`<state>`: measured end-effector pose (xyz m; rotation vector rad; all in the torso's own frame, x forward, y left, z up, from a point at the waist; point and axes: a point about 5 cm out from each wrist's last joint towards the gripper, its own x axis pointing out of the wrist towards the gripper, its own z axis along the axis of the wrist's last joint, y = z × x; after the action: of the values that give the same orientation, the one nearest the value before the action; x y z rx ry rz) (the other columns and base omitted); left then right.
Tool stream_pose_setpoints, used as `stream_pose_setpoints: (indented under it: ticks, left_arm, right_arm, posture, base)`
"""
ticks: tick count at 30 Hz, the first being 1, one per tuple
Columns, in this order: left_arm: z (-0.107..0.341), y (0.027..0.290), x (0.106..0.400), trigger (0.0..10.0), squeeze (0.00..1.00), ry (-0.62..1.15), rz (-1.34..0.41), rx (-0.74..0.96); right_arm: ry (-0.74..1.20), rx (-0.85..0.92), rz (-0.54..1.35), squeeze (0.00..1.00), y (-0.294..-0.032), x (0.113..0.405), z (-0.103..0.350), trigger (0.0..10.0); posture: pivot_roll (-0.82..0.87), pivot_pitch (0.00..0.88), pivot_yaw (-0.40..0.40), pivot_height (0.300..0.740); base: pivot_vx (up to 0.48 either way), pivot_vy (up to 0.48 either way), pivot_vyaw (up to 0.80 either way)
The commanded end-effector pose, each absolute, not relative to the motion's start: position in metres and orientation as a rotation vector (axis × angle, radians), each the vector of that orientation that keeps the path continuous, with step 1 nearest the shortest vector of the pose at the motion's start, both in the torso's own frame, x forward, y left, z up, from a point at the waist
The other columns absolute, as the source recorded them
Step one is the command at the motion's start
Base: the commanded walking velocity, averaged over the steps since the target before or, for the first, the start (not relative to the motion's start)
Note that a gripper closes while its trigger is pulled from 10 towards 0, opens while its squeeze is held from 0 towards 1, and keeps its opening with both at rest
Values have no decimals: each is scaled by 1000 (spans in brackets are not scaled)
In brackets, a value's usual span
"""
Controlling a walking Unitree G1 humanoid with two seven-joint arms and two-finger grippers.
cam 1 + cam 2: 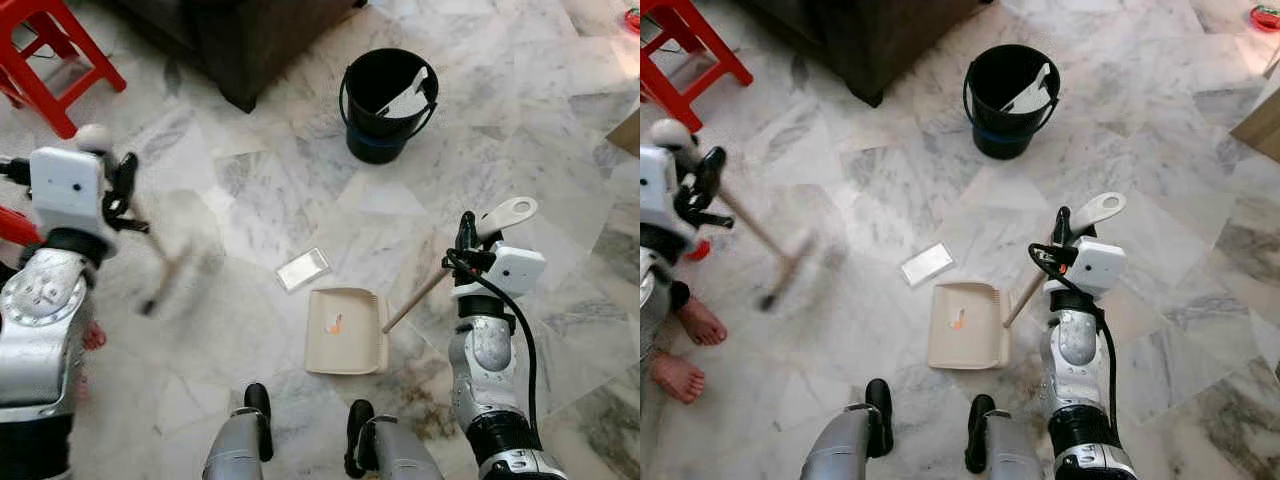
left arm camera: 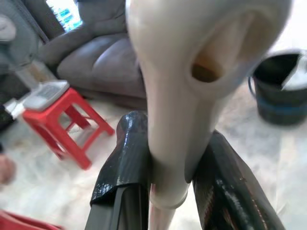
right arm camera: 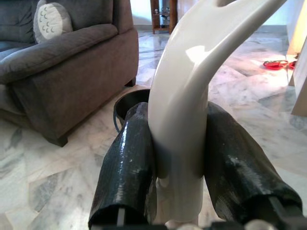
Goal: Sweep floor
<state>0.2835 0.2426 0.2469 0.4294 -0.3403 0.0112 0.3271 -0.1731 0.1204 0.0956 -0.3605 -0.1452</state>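
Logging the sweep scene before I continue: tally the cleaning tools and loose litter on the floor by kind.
Broom: 1
Dustpan: 1
Black bucket: 1
Litter pieces: 2, a clear wrapper on the floor and an orange scrap in the dustpan
Total: 5

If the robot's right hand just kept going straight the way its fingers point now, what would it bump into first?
Judging by the right wrist view, the right hand, shut on the dustpan handle, points nearly level over open floor, above and to the right of the black bucket, with the grey sofa off to one side. Probably something at the far end of the room first, though depth is unclear.
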Motion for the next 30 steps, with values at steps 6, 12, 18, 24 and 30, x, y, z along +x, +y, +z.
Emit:
stream_pose_setpoints:
  ticks: [6, 12, 18, 24, 30]
  left_arm:
    - [206, 236, 282, 10000, 0, -192, -199, 687]
    - [198, 243, 283, 10000, 0, -148, -191, 841]
    - [202, 253, 287, 10000, 0, -151, -56, 596]
    - [202, 258, 289, 10000, 0, -190, 94, 291]
    - [200, 258, 293, 10000, 0, -218, 190, -79]
  right_arm:
    - [-212, 130, -149, 0, -168, 318, 88, 10000]
    - [-211, 126, -152, 0, -170, 317, 88, 10000]
    - [-209, 125, -148, 0, -170, 318, 88, 10000]
    - [-212, 128, -148, 0, -170, 319, 89, 10000]
    - [-210, 126, -150, 0, -171, 318, 89, 10000]
  posture:
    - [178, 392, 8, 740]
    - [171, 398, 0, 740]
    - [174, 396, -3, 740]
    - [169, 395, -3, 740]
    - [168, 395, -2, 740]
  base:
    - [0, 0, 0]
    - [0, 0, 0]
    - [0, 0, 0]
    - [0, 0, 0]
    - [0, 0, 0]
